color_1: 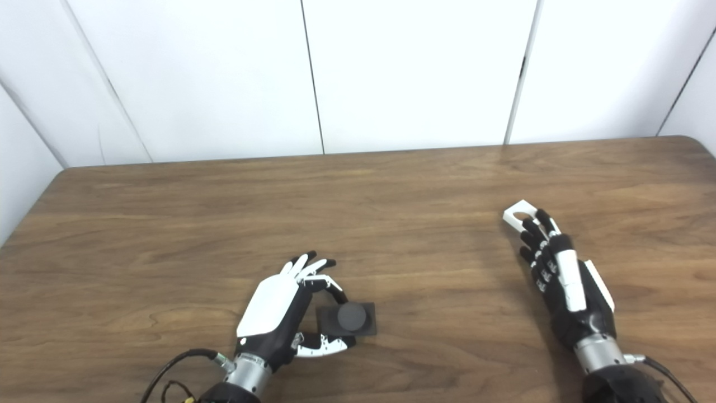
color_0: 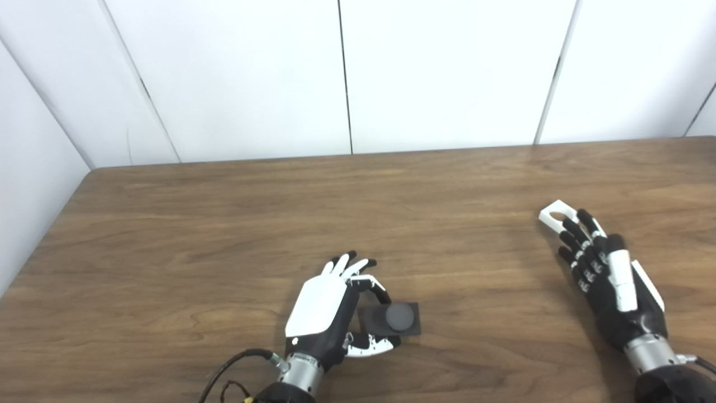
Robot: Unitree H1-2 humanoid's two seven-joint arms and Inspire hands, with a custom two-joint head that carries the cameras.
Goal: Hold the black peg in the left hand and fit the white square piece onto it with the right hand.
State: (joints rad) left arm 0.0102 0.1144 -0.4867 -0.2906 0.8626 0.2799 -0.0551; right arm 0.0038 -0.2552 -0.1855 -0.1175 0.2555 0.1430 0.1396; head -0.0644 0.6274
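The black peg (color_0: 398, 317), a round stub on a square black base, rests on the wooden table (color_0: 279, 212) near the front. My left hand (color_0: 330, 308) lies just left of it, open, with a finger and the thumb curved around the base's left edge; whether they touch it is unclear. Over at the right, the white square piece (color_0: 555, 216) with a round hole lies flat. My right hand (color_0: 607, 280) stretches toward it, fingers extended, fingertips (color_1: 534, 221) over its near edge. The hand looks open, not closed on the piece.
White wall panels stand behind the table's back edge (color_0: 358, 152). The table's left edge (color_0: 45, 235) slants along the left side. A black cable (color_0: 229, 364) trails from my left wrist at the bottom.
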